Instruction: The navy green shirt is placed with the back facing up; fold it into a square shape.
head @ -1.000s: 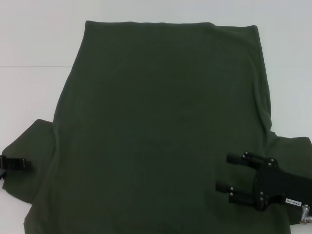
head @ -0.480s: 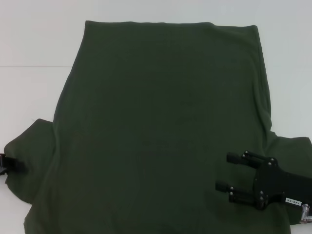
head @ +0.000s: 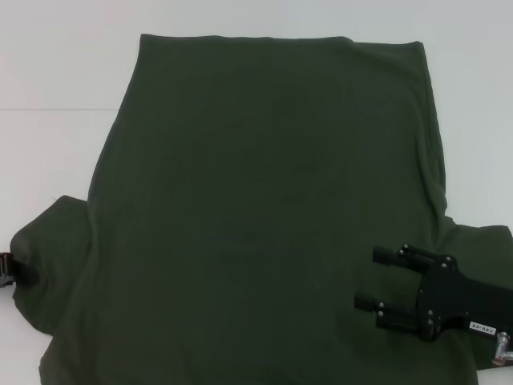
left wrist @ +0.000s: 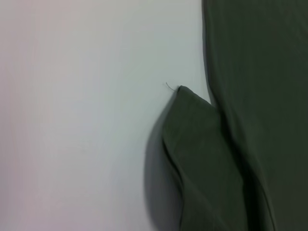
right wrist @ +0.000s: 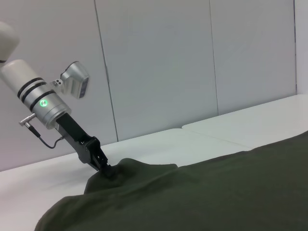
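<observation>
The navy green shirt [head: 264,200] lies spread with its plain back up on the white table [head: 64,72]. My left gripper [head: 10,269] is at the far left edge, mostly out of the picture, its fingertips on the left sleeve [head: 52,257]. In the right wrist view the left gripper [right wrist: 105,168] pinches the sleeve edge [right wrist: 127,168], which is raised into a small peak. The left wrist view shows the lifted sleeve [left wrist: 195,134] beside the shirt body [left wrist: 260,72]. My right gripper [head: 370,279] is open and empty over the shirt near the right sleeve [head: 481,245].
The white table [left wrist: 72,120] extends to the left of the shirt and beyond its far hem. A seam [head: 48,109] runs across the tabletop. A grey panelled wall [right wrist: 159,62] stands behind the table.
The left sleeve has bunched up and the left gripper has closed on it. The right gripper has barely moved.
</observation>
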Tool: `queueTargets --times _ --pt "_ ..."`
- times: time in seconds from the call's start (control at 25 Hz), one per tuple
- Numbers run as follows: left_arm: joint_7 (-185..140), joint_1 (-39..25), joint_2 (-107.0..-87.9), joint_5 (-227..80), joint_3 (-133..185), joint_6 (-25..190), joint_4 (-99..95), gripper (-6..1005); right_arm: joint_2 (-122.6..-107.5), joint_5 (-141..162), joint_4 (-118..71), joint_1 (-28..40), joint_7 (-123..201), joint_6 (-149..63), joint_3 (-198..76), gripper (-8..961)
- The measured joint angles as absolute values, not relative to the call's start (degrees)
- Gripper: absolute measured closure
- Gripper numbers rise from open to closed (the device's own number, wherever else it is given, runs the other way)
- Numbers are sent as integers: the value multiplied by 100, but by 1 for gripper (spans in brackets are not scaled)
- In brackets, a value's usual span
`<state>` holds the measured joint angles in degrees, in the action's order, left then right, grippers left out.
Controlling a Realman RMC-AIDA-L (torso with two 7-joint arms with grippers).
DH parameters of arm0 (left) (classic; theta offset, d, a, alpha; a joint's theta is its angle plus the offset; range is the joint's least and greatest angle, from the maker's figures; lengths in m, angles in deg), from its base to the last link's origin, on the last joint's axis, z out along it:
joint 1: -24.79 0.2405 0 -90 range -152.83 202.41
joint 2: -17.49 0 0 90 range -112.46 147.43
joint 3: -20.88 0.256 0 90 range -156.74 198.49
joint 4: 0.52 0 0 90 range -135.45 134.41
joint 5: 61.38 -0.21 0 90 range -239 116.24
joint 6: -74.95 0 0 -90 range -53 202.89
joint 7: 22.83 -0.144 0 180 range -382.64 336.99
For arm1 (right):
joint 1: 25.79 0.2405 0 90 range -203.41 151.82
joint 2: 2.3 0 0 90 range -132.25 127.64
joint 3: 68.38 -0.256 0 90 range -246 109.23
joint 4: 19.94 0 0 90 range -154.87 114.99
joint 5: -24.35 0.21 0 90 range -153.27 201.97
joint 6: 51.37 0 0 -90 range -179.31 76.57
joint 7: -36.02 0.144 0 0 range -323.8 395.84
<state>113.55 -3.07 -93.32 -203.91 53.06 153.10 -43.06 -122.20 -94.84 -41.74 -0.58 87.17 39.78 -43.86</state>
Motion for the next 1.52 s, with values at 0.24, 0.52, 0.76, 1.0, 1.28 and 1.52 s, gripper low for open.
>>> queueTargets --times 0.24,0.52,0.76,1.0,1.28,1.52 --pt "11368 -277 -9308 -20352 5279 15305 -4308 996 -12217 -9482 -4174 -71 8717 3977 -4386 135" --pt "11395 -202 -9259 -20349 5186 15361 -4637 996 -12220 -9482 -4183 -59 8717 3976 -4386 136" --pt "11404 -194 -9201 -20348 4801 15470 -4882 997 -12225 -9428 -4187 -58 8717 3977 -4393 136" --pt "11440 -252 -9210 -20341 4736 15633 -5091 997 -12225 -9400 -4175 -57 8717 3977 -4395 135" --pt "11613 -257 -9221 -20339 4730 15851 -5453 997 -12225 -9395 -4179 -51 8717 3977 -4395 136" --pt "11659 -362 -9349 -20326 4725 16162 -5683 997 -12221 -9394 -4174 -57 8717 3977 -4396 136"
